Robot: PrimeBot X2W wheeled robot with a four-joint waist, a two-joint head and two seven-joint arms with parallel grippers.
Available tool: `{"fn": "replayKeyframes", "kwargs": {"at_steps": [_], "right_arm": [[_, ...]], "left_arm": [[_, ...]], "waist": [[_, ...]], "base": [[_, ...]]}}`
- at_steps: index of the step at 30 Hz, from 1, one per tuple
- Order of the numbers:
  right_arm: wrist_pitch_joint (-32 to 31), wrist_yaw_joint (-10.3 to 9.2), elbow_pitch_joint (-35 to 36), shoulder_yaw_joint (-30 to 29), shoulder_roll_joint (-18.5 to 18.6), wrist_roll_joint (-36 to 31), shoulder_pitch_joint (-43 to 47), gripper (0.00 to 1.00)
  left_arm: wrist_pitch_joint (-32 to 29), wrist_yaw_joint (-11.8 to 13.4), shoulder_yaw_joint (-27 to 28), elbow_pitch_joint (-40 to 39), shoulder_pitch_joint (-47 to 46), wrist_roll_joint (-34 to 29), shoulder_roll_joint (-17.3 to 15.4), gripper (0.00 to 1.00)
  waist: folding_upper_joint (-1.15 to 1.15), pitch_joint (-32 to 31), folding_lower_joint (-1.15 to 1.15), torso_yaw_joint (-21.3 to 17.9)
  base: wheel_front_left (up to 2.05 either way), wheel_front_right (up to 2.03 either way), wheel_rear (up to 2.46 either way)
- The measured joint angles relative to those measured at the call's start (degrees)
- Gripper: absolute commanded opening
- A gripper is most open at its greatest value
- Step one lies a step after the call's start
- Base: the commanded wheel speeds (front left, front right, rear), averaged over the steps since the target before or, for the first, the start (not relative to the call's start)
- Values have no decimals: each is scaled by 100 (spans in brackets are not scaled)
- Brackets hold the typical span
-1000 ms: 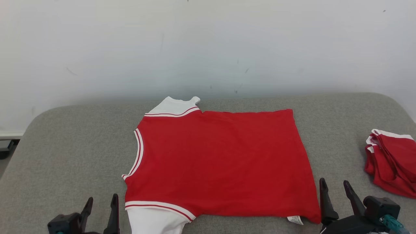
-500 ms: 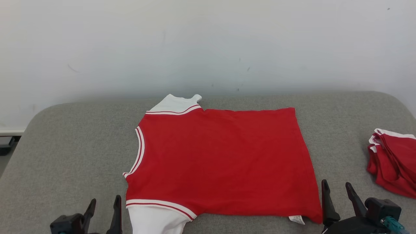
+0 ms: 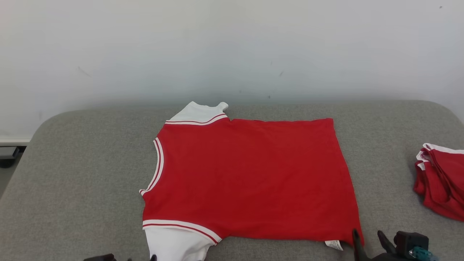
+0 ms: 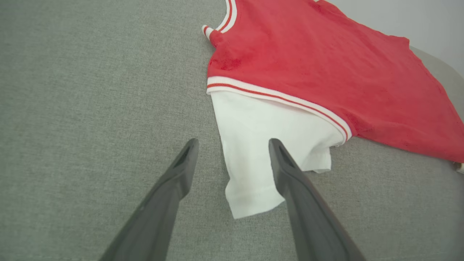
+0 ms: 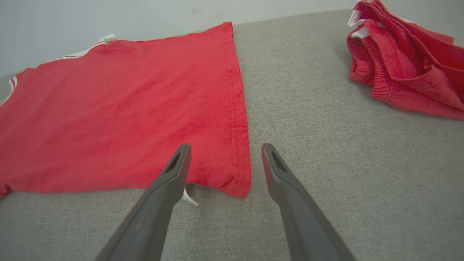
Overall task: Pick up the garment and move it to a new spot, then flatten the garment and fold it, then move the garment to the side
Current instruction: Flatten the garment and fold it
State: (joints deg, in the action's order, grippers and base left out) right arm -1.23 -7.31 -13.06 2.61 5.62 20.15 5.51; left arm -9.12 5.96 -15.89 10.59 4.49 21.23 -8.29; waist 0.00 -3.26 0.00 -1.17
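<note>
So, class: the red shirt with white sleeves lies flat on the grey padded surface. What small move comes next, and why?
Probably lower both grippers to pinch the near edge: the left gripper hangs open at the near white sleeve, the right gripper open at the red hem corner, and the red shirt lies flat, unfolded.

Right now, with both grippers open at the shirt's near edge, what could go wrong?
The left gripper straddles the edge of the white sleeve; closing there may lift only the sleeve and rumple the shirt.
The right gripper is aimed at the hem corner beside the label; it might pinch one layer only.
The red pile lies on the right; a sideways move could hit it.
</note>
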Motion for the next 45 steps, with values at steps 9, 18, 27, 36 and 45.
{"fn": "replayKeyframes", "kwargs": {"at_steps": [9,18,27,36,45], "right_arm": [[-489,0,-433,155,19,-60,-5,100],[-690,0,-764,174,85,-114,-60,100],[-686,0,-1096,149,70,-115,-258,100],[-632,0,-1339,75,5,-107,-556,100],[-626,12,-1690,55,-21,-1,-771,100]], "left_arm": [[-516,-47,-20,421,21,271,127,100],[-783,-102,-90,581,9,455,192,100],[-834,-197,-133,694,-19,491,234,49],[-793,-247,-130,710,-147,493,221,21],[-747,-302,-157,735,-199,493,223,0]], "waist": [[0,26,0,42],[0,55,0,64],[0,86,0,106],[0,167,0,158],[0,219,0,207]], "base": [[0,0,0],[0,0,0],[0,0,0],[0,0,0],[0,0,0]]}}
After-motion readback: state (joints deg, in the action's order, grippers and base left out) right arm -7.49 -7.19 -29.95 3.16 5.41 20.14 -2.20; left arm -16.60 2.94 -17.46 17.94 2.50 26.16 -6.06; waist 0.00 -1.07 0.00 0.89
